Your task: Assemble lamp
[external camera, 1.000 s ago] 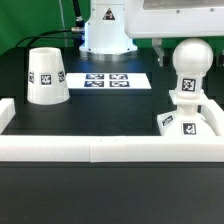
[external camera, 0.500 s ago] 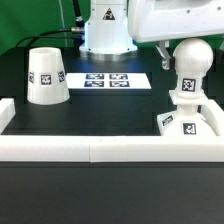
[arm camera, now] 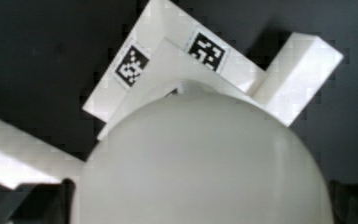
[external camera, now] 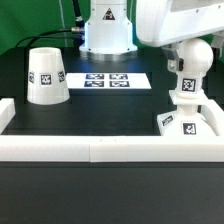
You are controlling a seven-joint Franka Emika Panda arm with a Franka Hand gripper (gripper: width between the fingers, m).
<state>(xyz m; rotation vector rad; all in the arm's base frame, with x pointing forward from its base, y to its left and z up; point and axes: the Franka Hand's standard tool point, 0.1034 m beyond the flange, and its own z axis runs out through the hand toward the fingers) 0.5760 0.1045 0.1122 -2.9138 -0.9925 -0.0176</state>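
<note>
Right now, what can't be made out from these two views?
Jaws: open or shut unclear from the wrist view alone. The exterior view shows them open, but the wrist view shows only dark blurs.
Base block: wrist view, largely covered by the bulb; seating unseen.
Shade: outside the wrist view.

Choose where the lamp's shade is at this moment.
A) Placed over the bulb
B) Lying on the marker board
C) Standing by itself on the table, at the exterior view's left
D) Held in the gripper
C: the shade stands alone on the black table at the exterior view's left, well apart from the bulb, which sits on the base at the exterior view's right.
</note>
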